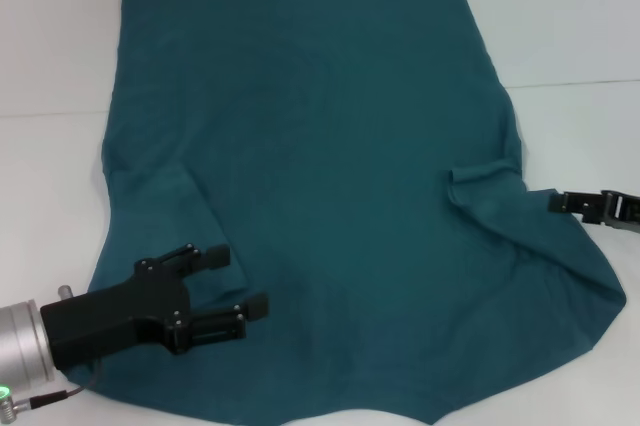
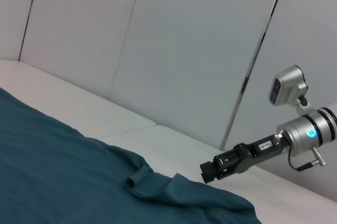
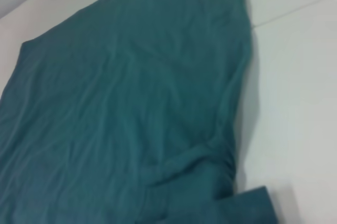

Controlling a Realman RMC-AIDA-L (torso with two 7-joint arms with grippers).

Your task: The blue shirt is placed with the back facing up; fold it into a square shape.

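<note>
Head view: the large dark teal-blue cotton shirt (image 1: 320,186) lies spread on the white table (image 1: 570,26), long axis running away from the robot. The left gripper (image 1: 238,284), jaws apart, hovers over its near-left edge. The right gripper (image 1: 560,202) meets the right edge; its jaw state cannot be told.

Left wrist view: the right gripper (image 2: 207,171) sits beside a bunched fold (image 2: 139,177).

Right wrist view: the shirt (image 3: 131,103) covers part of the table (image 3: 300,77); no jaws visible.

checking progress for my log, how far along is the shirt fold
Done: the blue shirt lies spread plain side up, sleeves look tucked in. In hand: left gripper open over its near-left part, right gripper at the right edge. Left: every fold into a square.
</note>
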